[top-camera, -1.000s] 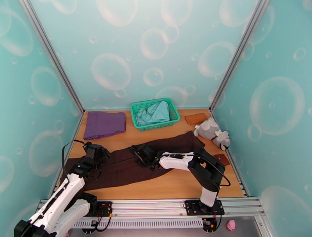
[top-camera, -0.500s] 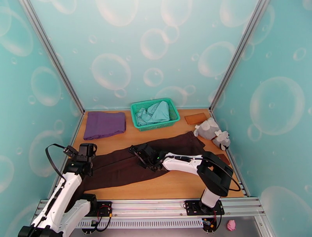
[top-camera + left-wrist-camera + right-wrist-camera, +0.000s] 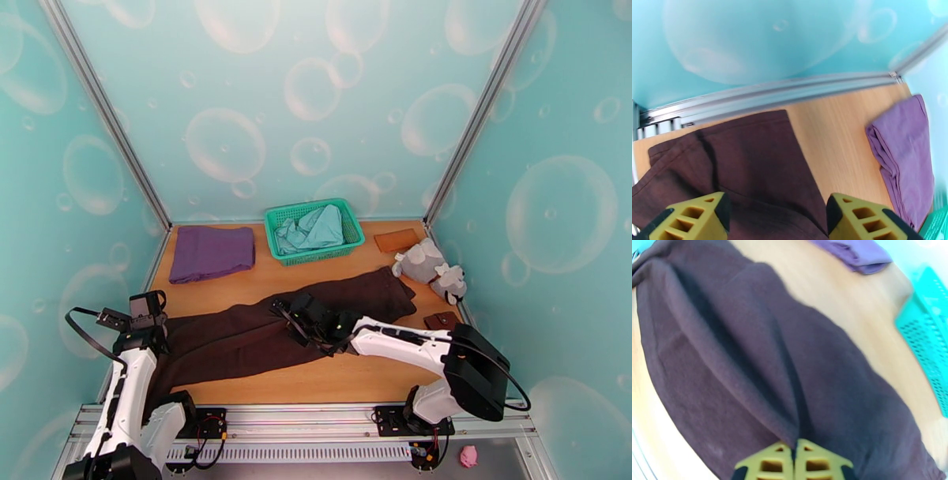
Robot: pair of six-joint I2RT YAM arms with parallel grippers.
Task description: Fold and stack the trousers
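My right gripper [image 3: 794, 448] is clenched on a pinch of the trousers [image 3: 237, 339], about halfway along them. My left gripper [image 3: 776, 209] is spread wide, with one trouser end just under its jaws. The trousers lie long and flat. Nothing is stacked yet.

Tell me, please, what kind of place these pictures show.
Likely a robot training booth, not a home: teal bubble-print walls on metal posts enclose a wooden table, where brown trousers lie for folding.

Bright even light, blurred wrist views
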